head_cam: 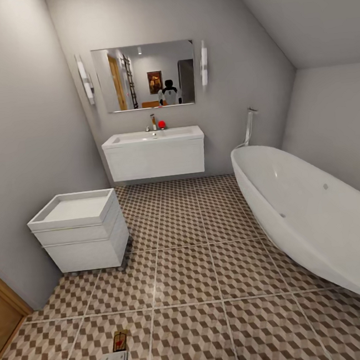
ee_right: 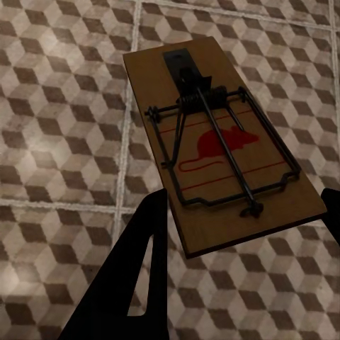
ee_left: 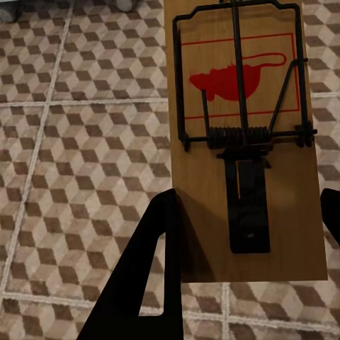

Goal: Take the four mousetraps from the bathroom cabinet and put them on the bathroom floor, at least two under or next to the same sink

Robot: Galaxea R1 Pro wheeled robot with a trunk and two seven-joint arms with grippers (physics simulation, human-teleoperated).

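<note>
In the left wrist view a brown wooden mousetrap (ee_left: pixel 244 142) with dark wire and a red mouse print sits between my left gripper's (ee_left: pixel 244 237) black fingers (ee_left: pixel 157 262), held above the cube-patterned bathroom floor (ee_left: pixel 78 142). The head view shows that mousetrap (head_cam: pixel 120 339) and left gripper (head_cam: pixel 116 353) at the bottom edge. My right gripper (ee_right: pixel 241 234) is shut on a second mousetrap (ee_right: pixel 219 149), also over the floor (ee_right: pixel 64 106). The white wall-hung sink (head_cam: pixel 154 152), with a chrome tap and a red ball, is straight ahead at the far wall.
A small white drawer unit (head_cam: pixel 82 230) stands against the left wall. A white oval bathtub (head_cam: pixel 312 209) fills the right side. An orange-brown wooden edge (head_cam: pixel 2 315) shows at the lower left. Open tiled floor (head_cam: pixel 195 267) stretches from me to the sink.
</note>
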